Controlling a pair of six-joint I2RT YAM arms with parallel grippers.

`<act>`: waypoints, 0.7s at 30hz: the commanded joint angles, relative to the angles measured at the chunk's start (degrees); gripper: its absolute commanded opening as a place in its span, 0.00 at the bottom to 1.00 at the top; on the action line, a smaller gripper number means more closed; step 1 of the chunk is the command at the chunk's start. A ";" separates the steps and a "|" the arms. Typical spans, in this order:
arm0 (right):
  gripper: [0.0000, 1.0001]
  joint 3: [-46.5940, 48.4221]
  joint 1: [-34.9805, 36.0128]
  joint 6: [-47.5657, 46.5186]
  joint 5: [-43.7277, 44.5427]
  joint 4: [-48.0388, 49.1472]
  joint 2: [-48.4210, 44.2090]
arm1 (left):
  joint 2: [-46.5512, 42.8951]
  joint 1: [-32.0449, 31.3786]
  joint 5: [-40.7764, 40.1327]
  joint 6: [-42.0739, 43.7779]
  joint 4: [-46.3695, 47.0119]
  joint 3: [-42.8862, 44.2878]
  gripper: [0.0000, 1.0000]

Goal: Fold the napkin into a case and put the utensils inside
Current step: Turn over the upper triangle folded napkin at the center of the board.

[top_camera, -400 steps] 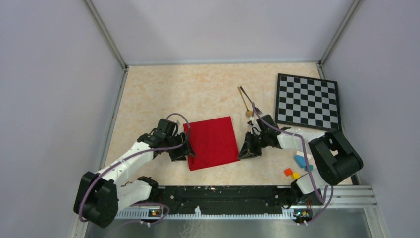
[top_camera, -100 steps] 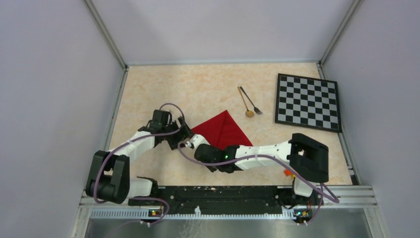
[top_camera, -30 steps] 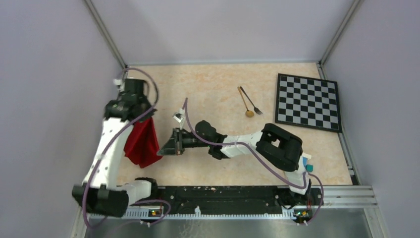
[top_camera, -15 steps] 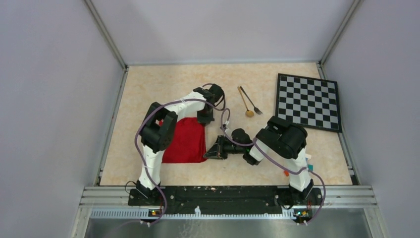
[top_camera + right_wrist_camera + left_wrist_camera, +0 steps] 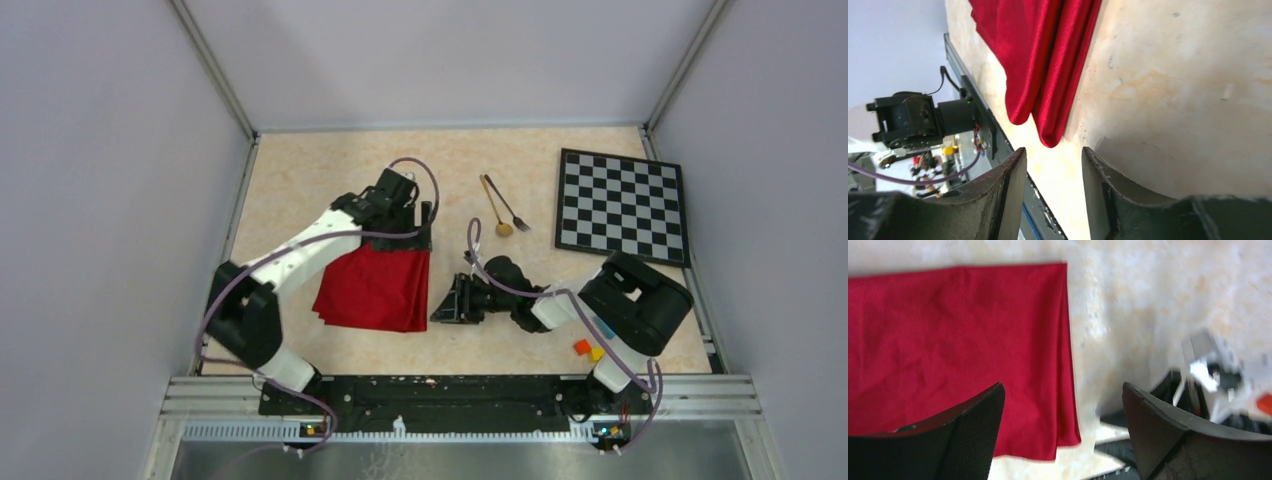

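Observation:
The deep-red napkin [image 5: 375, 290] lies folded on the table, with layered edges along its right side. It fills the left half of the left wrist view [image 5: 958, 340], and its folds hang at the top of the right wrist view [image 5: 1043, 65]. My left gripper [image 5: 420, 230] hovers over the napkin's far right corner, with its jaws wide open and empty [image 5: 1063, 405]. My right gripper [image 5: 445, 303] lies low on the table just right of the napkin's near right corner, open and empty [image 5: 1053, 165]. The gold spoon [image 5: 494, 206] and dark fork [image 5: 510, 208] lie side by side farther back.
A black-and-white checkered board [image 5: 622, 205] lies at the back right. Small coloured blocks [image 5: 590, 348] sit beside the right arm's base. Grey walls close in the table on the left, back and right.
One second ago the left gripper held the napkin hanging at the left. Now the napkin lies flat in the middle and the left gripper is open above it. The right gripper has drawn back a little rightward.

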 commanded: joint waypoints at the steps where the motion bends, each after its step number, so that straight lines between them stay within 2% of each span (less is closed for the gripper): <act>1: 0.44 1.43 -2.23 -9.02 3.19 -12.82 -4.12 | -11.99 -0.08 5.35 1.58 0.86 -10.34 0.88; 3: 0.42 2.95 -2.72 -9.61 1.14 -12.45 -2.45 | -15.25 -0.24 7.79 0.06 1.40 -15.30 0.81; 5: 0.40 3.20 -2.54 -7.83 -0.94 -8.15 -0.82 | -17.19 -1.15 9.59 -1.91 3.16 -19.40 0.68; 6: 0.40 3.38 -2.45 -7.00 -1.77 -6.05 0.05 | -17.72 -1.90 9.35 -2.55 3.53 -20.83 0.66; 9: 0.39 5.09 -2.06 -6.65 -3.06 -4.61 2.15 | -17.13 -4.63 6.97 -3.39 3.39 -22.66 0.63; 13: 0.37 6.80 -0.01 -6.51 -3.52 -4.39 4.58 | -14.86 -9.36 2.71 -4.16 2.06 -21.91 0.54; 21: 0.28 6.54 1.91 -4.47 -2.76 -1.61 7.06 | -9.70 -16.49 -3.77 -7.47 -0.04 -21.68 0.51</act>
